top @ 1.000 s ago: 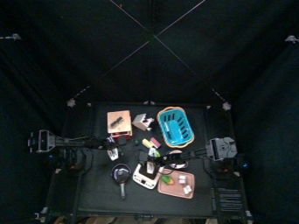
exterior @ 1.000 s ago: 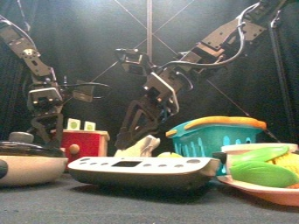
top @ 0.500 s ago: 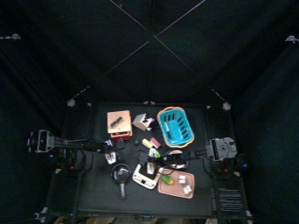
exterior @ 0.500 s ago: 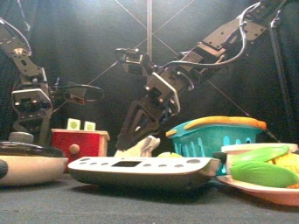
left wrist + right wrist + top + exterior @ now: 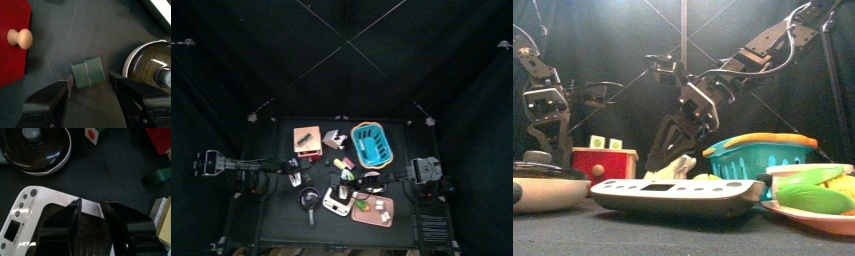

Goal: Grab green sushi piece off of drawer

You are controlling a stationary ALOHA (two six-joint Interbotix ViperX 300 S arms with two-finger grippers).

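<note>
- In the left wrist view we see our left end effector (image 5: 91,82) with its jaws set apart, and the green sushi piece (image 5: 88,72) sits between them, square and dark green with a seam down its middle.
- The jaw tips flank the piece closely on both sides; we cannot tell whether they actually press on it, or whether it is lifted off the table (image 5: 67,35).
- Beyond one jaw lies the drawer (image 5: 12,40), its red front face bearing a round wooden knob (image 5: 21,38); beyond the other jaw we see a dark pot with a glass lid (image 5: 150,62).
- From the front, the left arm (image 5: 543,105) hangs at the table's left side, to the left of the drawer (image 5: 604,158).
- Our right end effector (image 5: 90,208) hovers with only a narrow gap between its jaws and nothing in it, over the rim of a white device with buttons (image 5: 33,220).
- Ahead of it stands a black lidded pot (image 5: 37,150).
- A blue basket (image 5: 760,152) stands to the right in the front view.
</note>
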